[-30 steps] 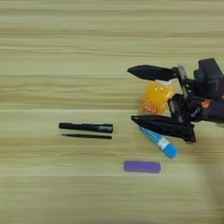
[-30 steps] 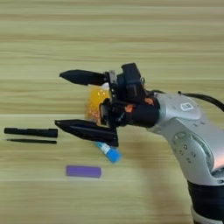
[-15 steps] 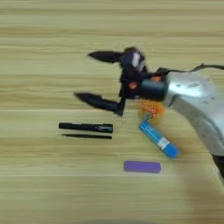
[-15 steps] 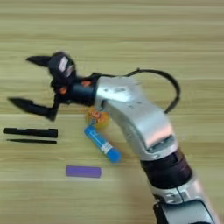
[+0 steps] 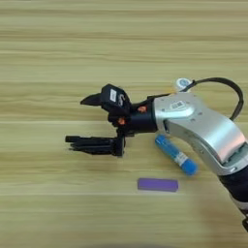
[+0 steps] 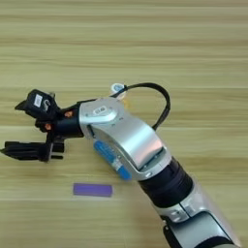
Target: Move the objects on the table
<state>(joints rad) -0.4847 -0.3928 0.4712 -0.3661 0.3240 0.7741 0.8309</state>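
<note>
Lower the gripper [image 5: 97, 123] squarely over the marker [image 5: 92, 144]; its fingers are spread, one just beside the marker.

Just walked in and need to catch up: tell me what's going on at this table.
The robot's right arm reaches leftward across the wooden table, with its claw open over the spot where the black marker lies. One finger sits above it and the other overlaps the marker, so a grasp cannot be confirmed. The blue tube lies under the forearm, and the purple bar sits nearer the robot. Only the white cap of the orange bottle peeks out behind the arm.
</note>
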